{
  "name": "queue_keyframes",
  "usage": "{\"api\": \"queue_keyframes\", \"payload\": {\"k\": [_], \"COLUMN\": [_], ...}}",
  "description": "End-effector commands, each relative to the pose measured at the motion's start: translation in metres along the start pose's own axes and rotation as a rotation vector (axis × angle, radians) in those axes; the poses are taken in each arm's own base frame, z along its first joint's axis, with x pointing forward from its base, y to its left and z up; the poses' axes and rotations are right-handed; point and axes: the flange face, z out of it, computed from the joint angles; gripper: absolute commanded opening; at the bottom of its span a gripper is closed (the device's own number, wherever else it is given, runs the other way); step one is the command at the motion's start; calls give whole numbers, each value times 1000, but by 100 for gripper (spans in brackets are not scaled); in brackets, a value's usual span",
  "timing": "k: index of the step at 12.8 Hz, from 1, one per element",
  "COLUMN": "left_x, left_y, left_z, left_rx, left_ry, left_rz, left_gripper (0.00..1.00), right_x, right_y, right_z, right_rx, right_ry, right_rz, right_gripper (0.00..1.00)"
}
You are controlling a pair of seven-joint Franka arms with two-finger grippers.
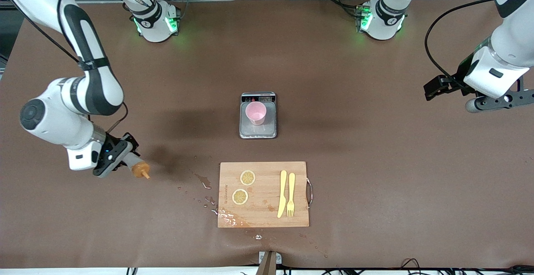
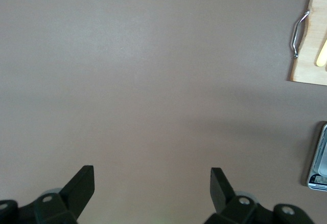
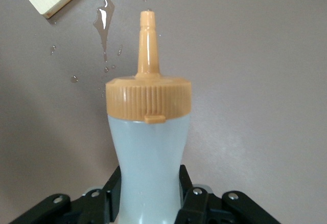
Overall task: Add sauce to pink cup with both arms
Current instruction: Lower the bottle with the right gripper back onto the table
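The sauce bottle [image 1: 134,162], frosted white with an orange nozzle cap [image 3: 148,98], lies tilted low over the table at the right arm's end, its nozzle pointing toward the cutting board. My right gripper [image 1: 124,156] is shut on its body [image 3: 149,183], with a finger on each side. The pink cup [image 1: 255,113] stands upright on a small scale [image 1: 258,132] at mid-table. My left gripper [image 1: 434,88] hangs open and empty [image 2: 152,175] over bare table at the left arm's end, where that arm waits.
A wooden cutting board [image 1: 263,220] lies nearer the front camera than the scale, with two lemon slices [image 1: 248,177], a yellow knife [image 1: 283,193] and a fork [image 1: 291,195] on it. Spilled liquid [image 1: 203,181] wets the table between bottle and board. The left wrist view shows the board's handle [image 2: 299,34] and the scale's edge [image 2: 319,162].
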Motion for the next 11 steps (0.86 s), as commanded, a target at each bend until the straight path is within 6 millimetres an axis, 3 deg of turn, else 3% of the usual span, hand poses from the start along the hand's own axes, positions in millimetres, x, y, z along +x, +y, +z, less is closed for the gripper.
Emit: {"api": "queue_keyframes", "payload": {"k": [1, 7, 11], "left_x": [-8, -11, -12], "left_y": [-3, -6, -5], "left_z": [-13, -17, -19], "left_rx": [1, 8, 72], "left_ry": [12, 6, 24], "left_rz": [-6, -5, 10], "left_gripper": [100, 100, 100], "right_x": [-20, -58, -78], "right_y": [13, 44, 56], "right_z": [-22, -23, -9], "right_rx": [40, 75, 63], "right_ry": [87, 338, 427], "right_rz": [-7, -43, -111], "right_gripper": [0, 0, 0]}}
